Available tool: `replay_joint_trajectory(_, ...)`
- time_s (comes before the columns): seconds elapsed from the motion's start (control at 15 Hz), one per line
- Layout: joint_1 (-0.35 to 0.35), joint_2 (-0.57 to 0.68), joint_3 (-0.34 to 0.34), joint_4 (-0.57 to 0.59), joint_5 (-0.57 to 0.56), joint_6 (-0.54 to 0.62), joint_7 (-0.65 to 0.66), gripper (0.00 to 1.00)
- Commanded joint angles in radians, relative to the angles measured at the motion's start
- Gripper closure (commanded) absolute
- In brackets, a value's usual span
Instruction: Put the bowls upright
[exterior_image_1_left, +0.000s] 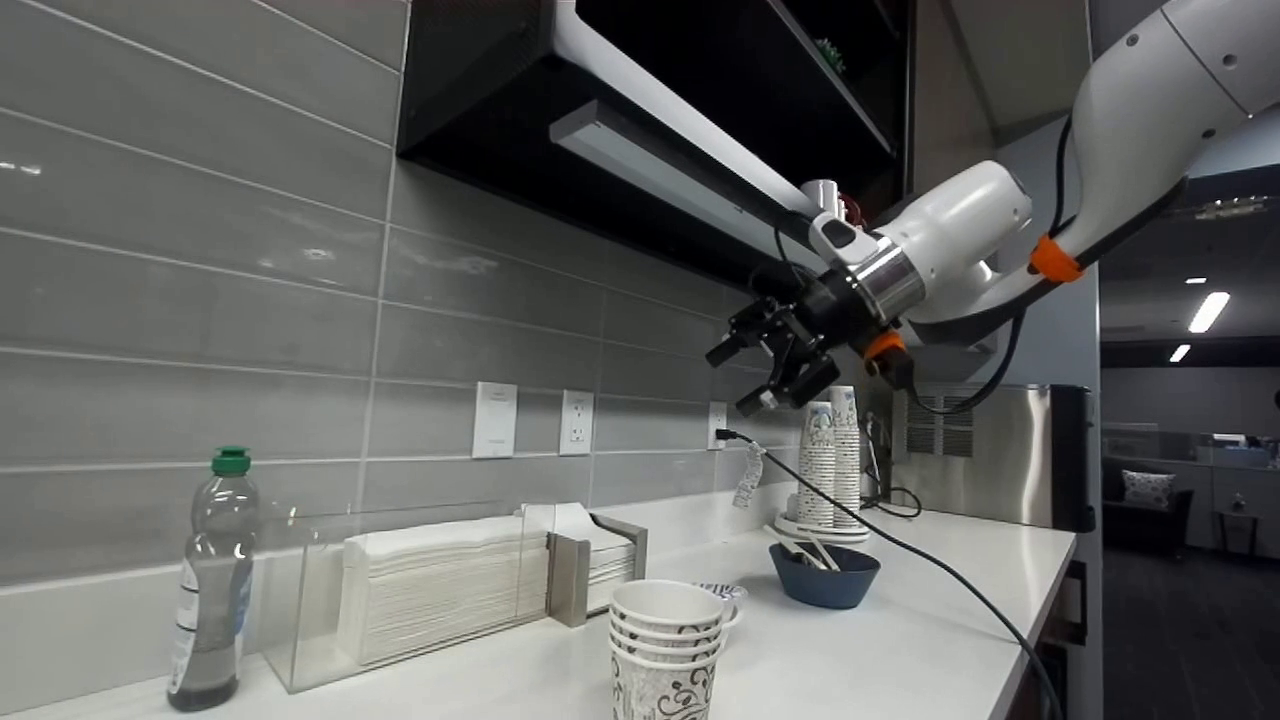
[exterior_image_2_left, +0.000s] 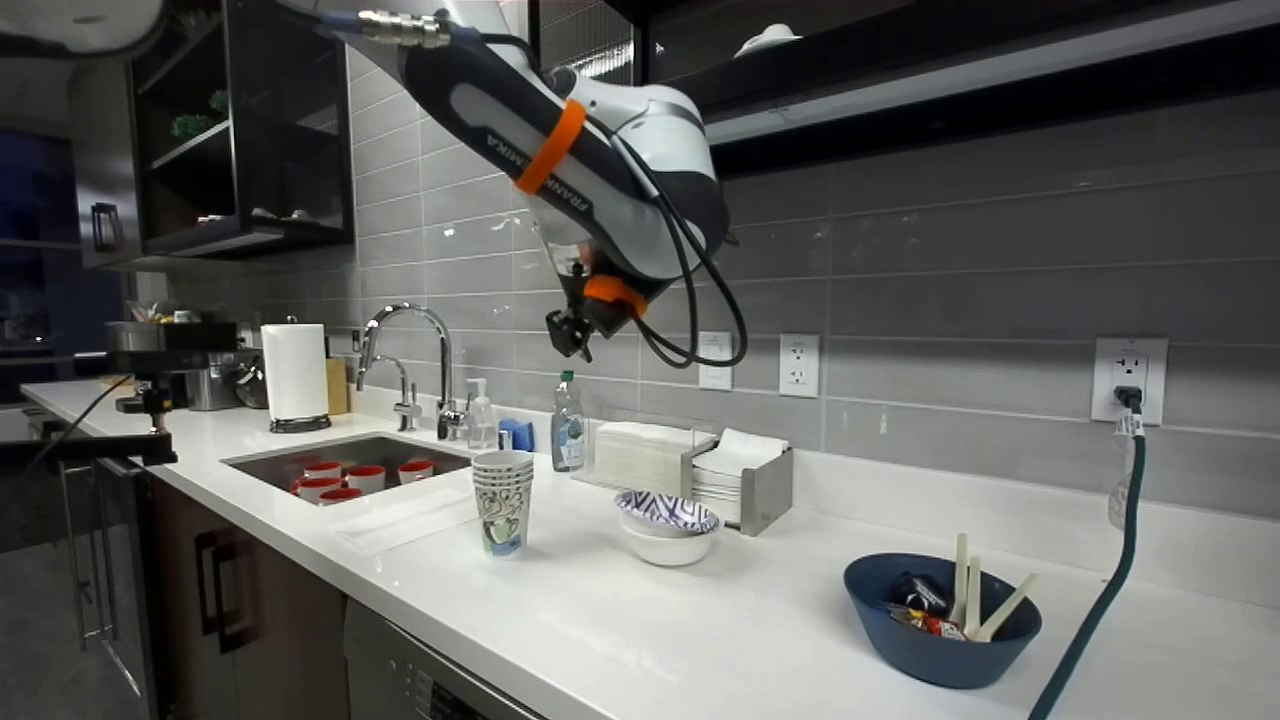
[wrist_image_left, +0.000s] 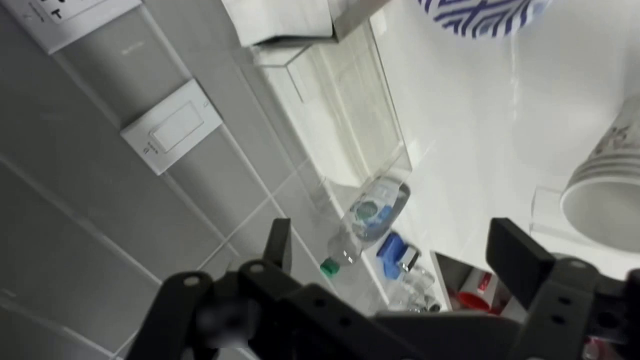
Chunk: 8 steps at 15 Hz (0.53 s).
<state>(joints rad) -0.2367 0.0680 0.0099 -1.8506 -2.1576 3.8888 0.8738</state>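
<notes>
Wrist view: gripper (wrist_image_left: 392, 241) is hanging with fingers (wrist_image_left: 515, 255) wide apart

In both exterior views the arm (exterior_image_1_left: 945, 225) is holding the gripper high above the white counter (exterior_image_2_left: 720, 620). The dark blue bowl (exterior_image_2_left: 930, 655) is sitting upright on that surface, well apart from the gripper, carrying pale utensils (exterior_image_2_left: 974, 595) and wrapped packets (exterior_image_2_left: 922, 592). The white bowl (exterior_image_2_left: 668, 549) is also standing upright, just beside the napkin holder (exterior_image_2_left: 768, 492); a blue-and-white patterned bowl (exterior_image_2_left: 668, 511) is resting tilted on it, and which way that one is facing I cannot tell. Near this pair the stacked cups (exterior_image_2_left: 503, 508) are standing upright. A green-capped bottle (exterior_image_2_left: 567, 425) is standing by the tiled wall (exterior_image_2_left: 950, 300), and red-and-white mugs (exterior_image_2_left: 367, 480) are sitting in the sink (exterior_image_2_left: 395, 448).
</notes>
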Motion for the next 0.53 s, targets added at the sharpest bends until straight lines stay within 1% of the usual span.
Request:
replay_joint_trajectory(0.0, -0.025, -0.101, -0.032, -0.09, -0.052, 0.017, 0.14, 0.0)
replay_joint_trajectory(0.07, -0.026, -0.143, -0.042, -0.123, -0.113, -0.025, 0.192, 0.0)
replay_joint_trajectory(0.2, -0.036, -0.222, -0.053, -0.193, -0.233, -0.059, 0.299, 0.0)
replay_joint_trajectory(0.33, -0.053, -0.31, -0.036, -0.274, -0.387, -0.085, 0.452, 0.0)
replay_joint_trajectory(0.4, -0.076, -0.357, -0.015, -0.319, -0.451, -0.094, 0.525, 0.0)
replay_joint_trajectory(0.47, -0.245, -0.393, 0.092, -0.402, -0.358, -0.113, 0.449, 0.0)
